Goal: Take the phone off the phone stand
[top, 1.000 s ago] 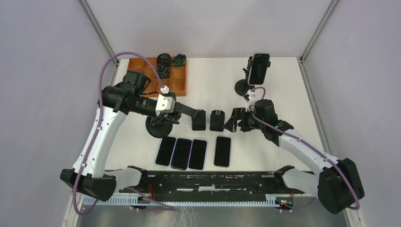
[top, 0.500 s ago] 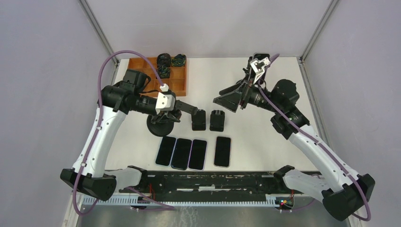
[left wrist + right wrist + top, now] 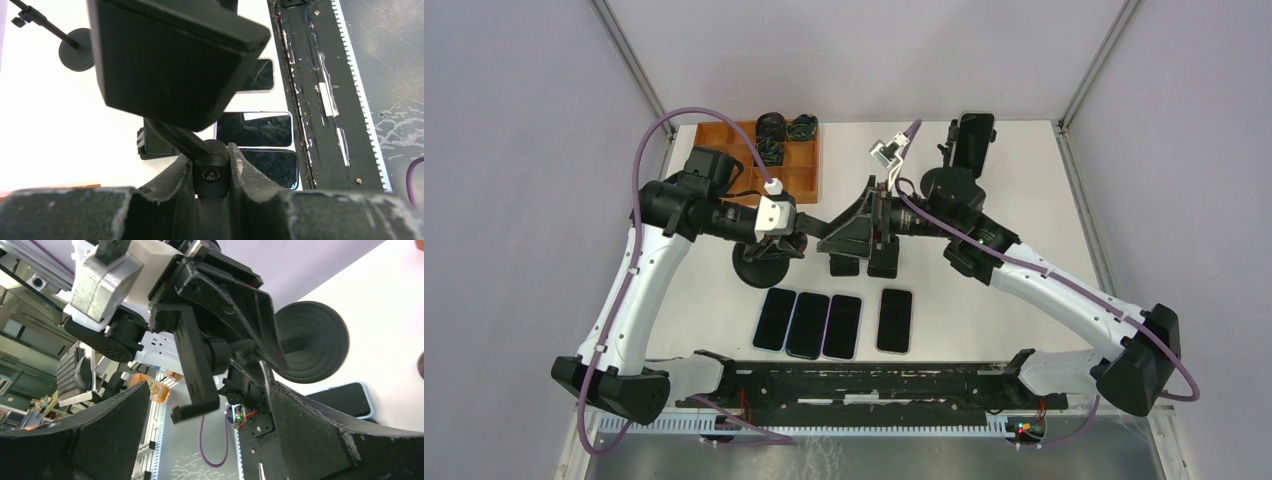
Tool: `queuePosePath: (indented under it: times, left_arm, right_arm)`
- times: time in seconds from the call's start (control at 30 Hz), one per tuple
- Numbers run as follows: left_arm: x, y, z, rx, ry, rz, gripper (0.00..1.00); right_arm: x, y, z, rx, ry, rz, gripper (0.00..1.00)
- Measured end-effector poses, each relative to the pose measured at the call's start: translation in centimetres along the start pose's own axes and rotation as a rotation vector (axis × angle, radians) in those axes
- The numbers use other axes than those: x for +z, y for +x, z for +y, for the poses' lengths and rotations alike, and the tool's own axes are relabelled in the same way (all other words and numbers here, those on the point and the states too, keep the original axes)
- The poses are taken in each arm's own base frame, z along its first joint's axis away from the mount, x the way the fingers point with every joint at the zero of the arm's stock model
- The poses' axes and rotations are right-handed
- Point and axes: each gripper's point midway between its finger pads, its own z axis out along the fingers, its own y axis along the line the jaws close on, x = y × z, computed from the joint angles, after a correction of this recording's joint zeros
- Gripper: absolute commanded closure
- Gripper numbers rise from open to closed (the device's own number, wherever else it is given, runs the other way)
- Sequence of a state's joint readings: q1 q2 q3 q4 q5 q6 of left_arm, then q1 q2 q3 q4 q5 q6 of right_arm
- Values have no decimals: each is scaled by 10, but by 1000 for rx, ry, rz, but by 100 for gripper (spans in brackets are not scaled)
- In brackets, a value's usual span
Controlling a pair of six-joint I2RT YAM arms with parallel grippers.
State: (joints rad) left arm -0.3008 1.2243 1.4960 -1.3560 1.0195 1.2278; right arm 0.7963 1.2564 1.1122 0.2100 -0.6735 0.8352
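- Left gripper [image 3: 211, 175]: clamped on the ball-joint neck of the held stand [image 3: 760, 268]. Its round base hangs left of centre above the tabletop [image 3: 1034, 195]. Looks like you're holding it up off the table.
- Right gripper [image 3: 209, 390]: nothing in it, jaws spread wide, one finger either side of that stand's cradle [image 3: 170, 55], no contact that I can see.
- Cradle check: in the right wrist view it reads as a bare bracket w/ a bottom lip. No phone shows in it in any view. The left wrist view only gives you its back, so not 100% sure.
- Task phone [image 3: 973, 143]: the only mounted one in sight. It's upright in the far stand [image 3: 947, 148] at the far right corner of the tabletop, well apart from both grippers.
- Four flat phones [image 3: 807, 324] lie side by side along the near edge, off any stand.
- Step, imo: approach/line-up, no grasp on a phone yet.
- Next move: if the cradle btwn your right fingers is empty, closing there gets you nothing. Take the right arm over to the far right corner, pinch the phone's long edges, then pull up & out of the clamp.
- Nothing braces that stand, so it may tip or slide. Go slow, or bring the left over to pin its base.
- Mind the loose black block [image 3: 885, 262] just under the right gripper.
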Motion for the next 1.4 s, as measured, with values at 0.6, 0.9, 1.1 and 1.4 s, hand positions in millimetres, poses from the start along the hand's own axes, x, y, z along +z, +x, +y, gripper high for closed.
queuePosePath:
  times: [0.6,0.9,1.1,1.4]
  left_arm:
    - [-1,14,-5,34,17,57,98]
    - [-2,14,-14,74,43,68,98]
    - [-2,18,-19,83,61,100,98]
    - [0,20,-24,132,79,128,98]
  right_arm:
    - [17,9,11,-3,-90,92,39]
    - [16,19,21,-106,-168,220,30]
    - [15,19,19,-177,-172,256,12]
    - [19,13,4,-295,-150,301,16]
